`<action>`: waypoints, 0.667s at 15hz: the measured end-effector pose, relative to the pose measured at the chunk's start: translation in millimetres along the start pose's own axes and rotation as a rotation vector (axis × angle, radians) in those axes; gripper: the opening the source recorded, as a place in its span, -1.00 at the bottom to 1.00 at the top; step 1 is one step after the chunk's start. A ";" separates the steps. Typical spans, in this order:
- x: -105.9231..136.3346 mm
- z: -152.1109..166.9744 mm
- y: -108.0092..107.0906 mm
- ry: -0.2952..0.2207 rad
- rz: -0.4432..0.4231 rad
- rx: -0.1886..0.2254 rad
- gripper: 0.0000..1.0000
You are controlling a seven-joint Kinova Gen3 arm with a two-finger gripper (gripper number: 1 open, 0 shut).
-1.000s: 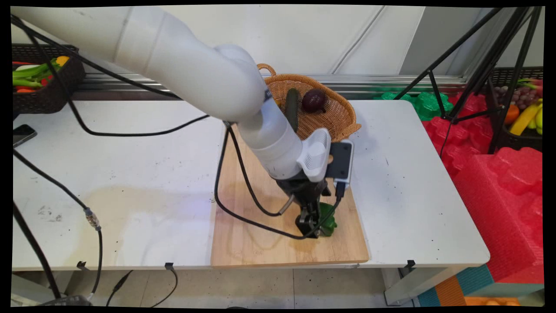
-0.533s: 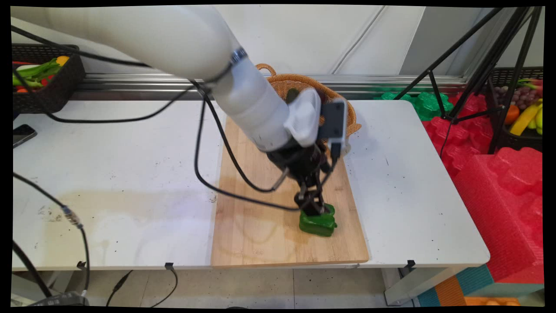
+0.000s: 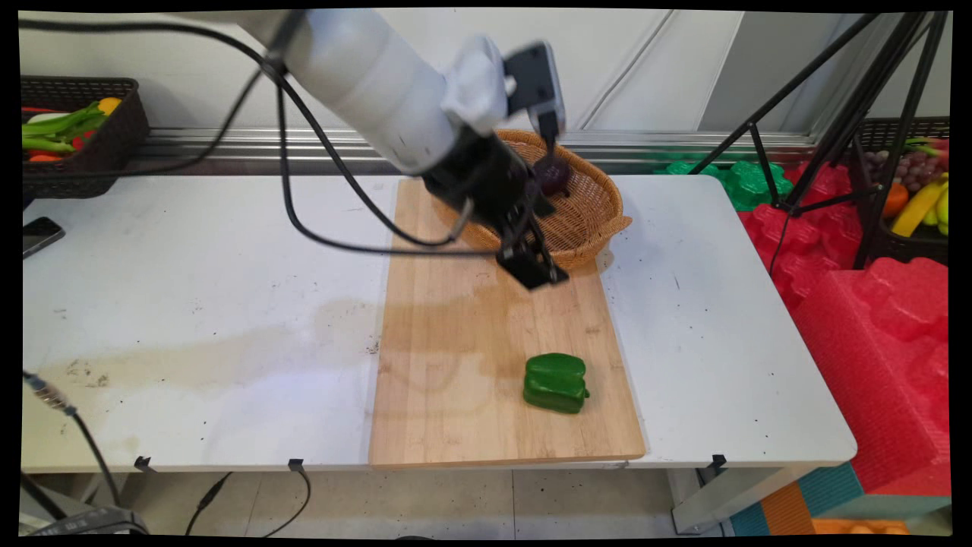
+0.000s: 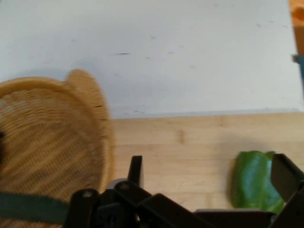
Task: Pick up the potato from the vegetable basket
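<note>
Green pepper [image 3: 556,383] lies on the board [image 3: 456,365], well apart from the open, empty claw [image 3: 531,267]

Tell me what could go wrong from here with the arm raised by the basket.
1. The gripper hangs open close to the wicker basket rim; a sideways move might clip and shift it.
2. A black cable loops low above the wooden cutting board and could snag the basket.
3. The green bell pepper lies loose near the board's right edge and might roll if bumped.
</note>
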 end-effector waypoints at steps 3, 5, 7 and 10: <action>-4.6 -25.4 -21.2 0.022 -0.093 0.081 1.00; -9.0 -37.5 -37.1 0.031 -0.155 0.137 1.00; -12.7 -43.8 -50.2 0.033 -0.205 0.180 1.00; -19.7 -46.4 -69.4 0.017 -0.278 0.241 1.00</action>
